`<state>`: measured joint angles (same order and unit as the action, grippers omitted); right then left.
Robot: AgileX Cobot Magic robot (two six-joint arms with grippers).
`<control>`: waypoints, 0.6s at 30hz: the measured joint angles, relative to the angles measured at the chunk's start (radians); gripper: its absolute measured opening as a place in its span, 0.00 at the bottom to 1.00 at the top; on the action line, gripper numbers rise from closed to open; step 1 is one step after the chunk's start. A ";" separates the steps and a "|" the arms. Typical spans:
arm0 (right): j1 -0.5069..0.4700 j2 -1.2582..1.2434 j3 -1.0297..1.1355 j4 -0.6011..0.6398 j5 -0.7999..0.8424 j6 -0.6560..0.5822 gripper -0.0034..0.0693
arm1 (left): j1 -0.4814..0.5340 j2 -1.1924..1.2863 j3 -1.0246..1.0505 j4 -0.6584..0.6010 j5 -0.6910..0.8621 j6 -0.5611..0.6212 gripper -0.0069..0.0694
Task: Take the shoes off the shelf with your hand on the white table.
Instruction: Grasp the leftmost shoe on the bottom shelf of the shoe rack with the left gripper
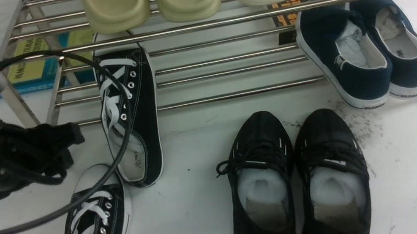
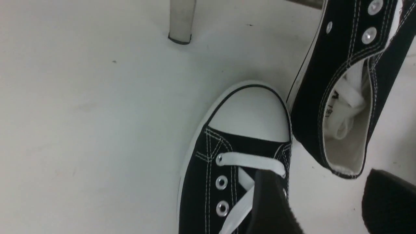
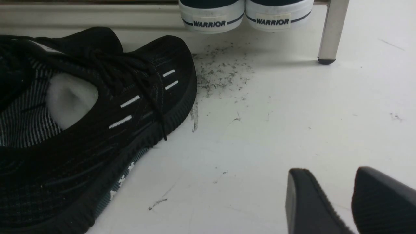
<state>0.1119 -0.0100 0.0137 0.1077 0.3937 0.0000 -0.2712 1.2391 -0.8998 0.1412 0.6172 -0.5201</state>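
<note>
The white table shows dark specks, perhaps grit, by the shelf.

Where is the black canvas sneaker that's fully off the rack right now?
In the front view, the sneaker lies on the white table on the robot's left, just under the left gripper and left of the black running shoes.

WARRIOR is printed in dark capitals on the white rubber heel label of each navy canvas slip-on shoe. The yellow-and-blue book cover carries printed characters too blurred to read.
</note>
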 joint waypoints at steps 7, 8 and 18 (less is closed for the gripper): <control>0.000 0.000 0.000 0.000 0.000 0.000 0.37 | 0.000 0.142 0.000 -0.070 -0.089 0.035 0.66; 0.000 0.000 0.000 0.000 0.000 0.000 0.37 | 0.000 0.167 0.000 -0.095 -0.111 0.055 0.68; 0.000 0.000 0.000 0.000 0.000 0.000 0.37 | 0.000 0.216 0.000 -0.160 -0.268 0.110 0.79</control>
<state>0.1119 -0.0100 0.0137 0.1077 0.3937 0.0000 -0.2712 1.4553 -0.8998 -0.0191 0.3494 -0.4099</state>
